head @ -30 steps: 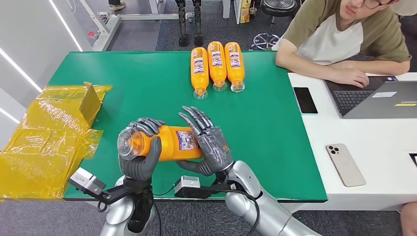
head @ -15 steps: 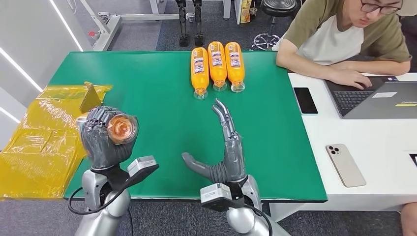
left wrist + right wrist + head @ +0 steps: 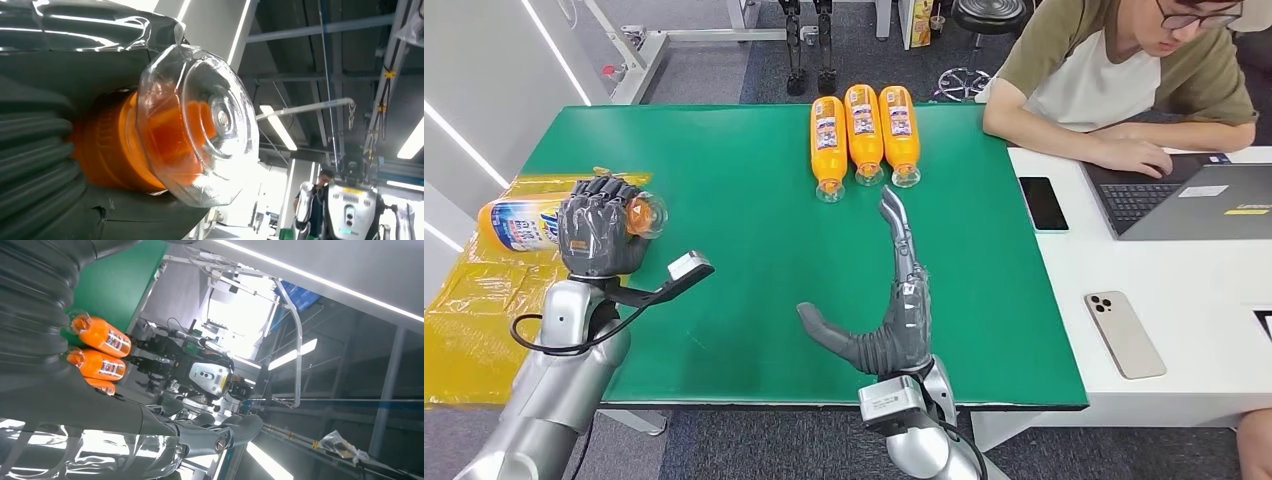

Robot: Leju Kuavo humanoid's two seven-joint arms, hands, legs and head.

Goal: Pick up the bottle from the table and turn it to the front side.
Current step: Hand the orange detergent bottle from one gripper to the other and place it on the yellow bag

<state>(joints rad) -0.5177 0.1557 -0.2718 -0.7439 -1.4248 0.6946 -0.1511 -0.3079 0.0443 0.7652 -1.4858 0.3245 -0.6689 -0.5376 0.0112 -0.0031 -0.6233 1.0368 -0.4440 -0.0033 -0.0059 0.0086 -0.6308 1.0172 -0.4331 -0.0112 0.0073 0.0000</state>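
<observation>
**Left hand holds the bottle out at nine o'clock; right hand stands open over the table**

Head view: the left hand (image 3: 596, 236) is raised at about nine o'clock, over the left edge of the green table (image 3: 724, 170) and the yellow plastic wrap (image 3: 484, 300). Its fingers are wrapped around the orange bottle (image 3: 524, 224), which lies crosswise with its clear cap toward the table and its labelled body pointing out past the table's edge. Half a second ago the bottle's cap faced the camera and the hand sat lower and closer in; a second ago both hands held the bottle at six o'clock. The right hand (image 3: 894, 300) stands at six o'clock, palm side-on, fingers straight and pointing toward twelve, thumb spread toward nine, holding nothing. It has reached slightly farther toward the three bottles (image 3: 862, 135) lying side by side at twelve o'clock. A person (image 3: 1124, 70) sits at two o'clock by a laptop (image 3: 1194, 200); two phones (image 3: 1044, 203) lie on the white table (image 3: 1184, 330).

Left wrist view: the bottle's clear cap (image 3: 200, 125) and orange neck jut out from between the dark fingers (image 3: 40, 150), closed tight around it.

Right wrist view: the three bottles show beyond the grey hand (image 3: 125, 410), whose fingers (image 3: 235, 427) are extended and touch nothing.
</observation>
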